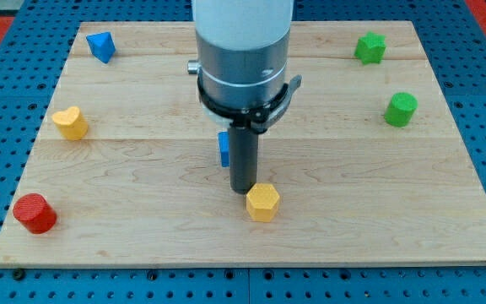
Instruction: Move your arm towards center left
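My tip (243, 189) mid-board, touching yellow hexagonal block (262, 202); blue block (224, 149) behind rod

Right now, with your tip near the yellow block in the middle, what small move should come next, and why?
Probably slide my tip toward the view's left. It sits mid-board, just above-left of the yellow hexagonal block, with a small blue block partly hidden behind the rod. The centre left lies between the yellow heart-shaped block and the red cylinder.
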